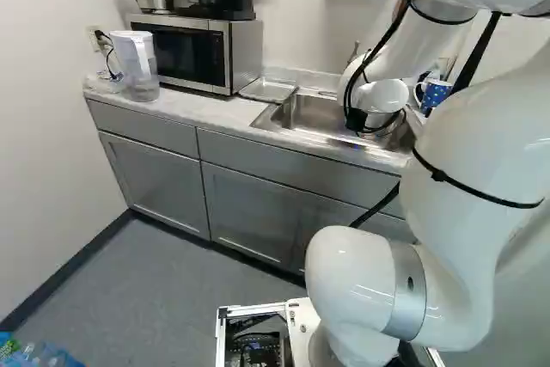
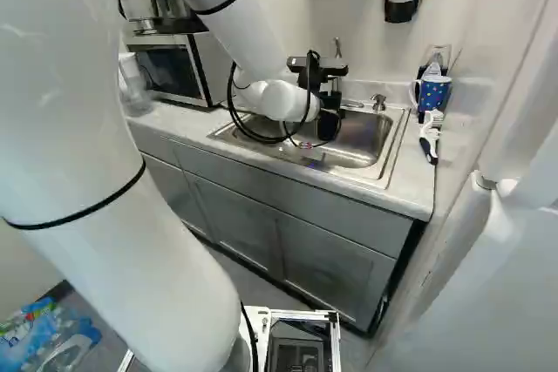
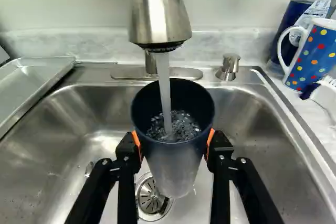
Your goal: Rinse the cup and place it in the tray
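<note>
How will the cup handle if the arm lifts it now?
The cup is probably heavier than empty: water churns inside under the running faucet, so tilting may slosh it. Its wall looks stiff, with no visible dent between the orange pads. Splashing could make it slippery, though its upward flare should resist sliding down.

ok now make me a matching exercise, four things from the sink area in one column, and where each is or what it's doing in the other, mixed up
1. tapered dark cup
2. blue mug with coloured dots
3. shallow silver metal tray
4. curved metal faucet

A. lying between the microwave and the metal basin
B. pouring out water
C. standing with its handle toward the basin
D. gripped between the orange pads of the hand

Pairs: 1-D, 2-C, 3-A, 4-B
</note>
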Robot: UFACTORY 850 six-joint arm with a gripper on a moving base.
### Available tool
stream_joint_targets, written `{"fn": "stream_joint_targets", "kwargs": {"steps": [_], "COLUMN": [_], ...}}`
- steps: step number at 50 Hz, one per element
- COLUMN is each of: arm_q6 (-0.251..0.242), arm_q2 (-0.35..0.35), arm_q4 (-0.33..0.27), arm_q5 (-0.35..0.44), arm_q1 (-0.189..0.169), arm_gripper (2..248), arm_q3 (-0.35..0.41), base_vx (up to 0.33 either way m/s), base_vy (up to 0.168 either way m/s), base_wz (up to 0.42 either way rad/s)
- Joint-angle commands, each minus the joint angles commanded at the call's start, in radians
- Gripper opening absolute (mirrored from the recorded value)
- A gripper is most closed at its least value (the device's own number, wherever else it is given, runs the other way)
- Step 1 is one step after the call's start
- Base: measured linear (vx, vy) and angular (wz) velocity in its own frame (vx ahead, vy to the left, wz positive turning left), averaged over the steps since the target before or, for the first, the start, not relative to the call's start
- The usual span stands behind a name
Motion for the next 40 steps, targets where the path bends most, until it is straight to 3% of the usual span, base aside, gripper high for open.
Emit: {"fn": "stream_joint_targets", "kwargs": {"steps": [40], "arm_q6": [0.000], "arm_q2": [0.000], "arm_q4": [0.000], "arm_q5": [0.000], "arm_q1": [0.000], "arm_gripper": [126], "arm_q3": [0.000], "base_vx": [0.000], "base_vy": [0.000], "base_wz": [0.000]}}
